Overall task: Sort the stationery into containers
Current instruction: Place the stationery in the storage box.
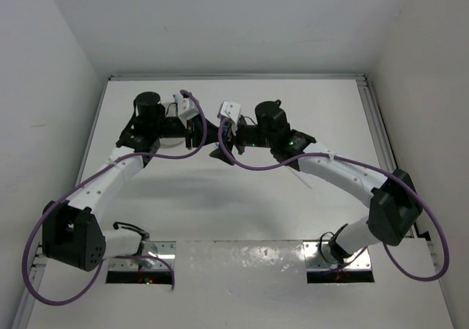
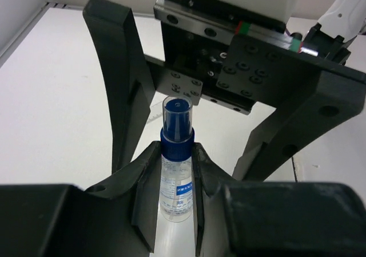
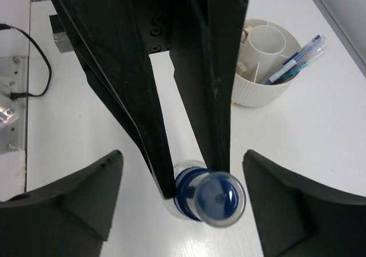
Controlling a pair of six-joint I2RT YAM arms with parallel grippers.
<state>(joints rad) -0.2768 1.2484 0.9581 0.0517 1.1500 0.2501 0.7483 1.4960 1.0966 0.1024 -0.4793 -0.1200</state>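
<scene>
A small clear bottle with a blue cap point(image 2: 176, 177) stands upright between the fingers of my left gripper point(image 2: 176, 154), which is shut on its body just under the cap. My right gripper point(image 3: 183, 157) is open, its fingertips point(image 3: 103, 182) wide apart on either side of the capped top point(image 3: 217, 198) without touching it. In the left wrist view its dark fingers point(image 2: 114, 79) straddle the bottle. From above, both grippers point(image 1: 220, 142) meet at the far middle of the table and hide the bottle. The white round tub point(image 3: 257, 94) holds blue pens point(image 3: 297, 59).
The tub stands on the table just beyond the bottle, to the right in the right wrist view. A clear strip with ruler marks point(image 2: 155, 115) lies on the table behind the right gripper's finger. White walls close in the table on three sides.
</scene>
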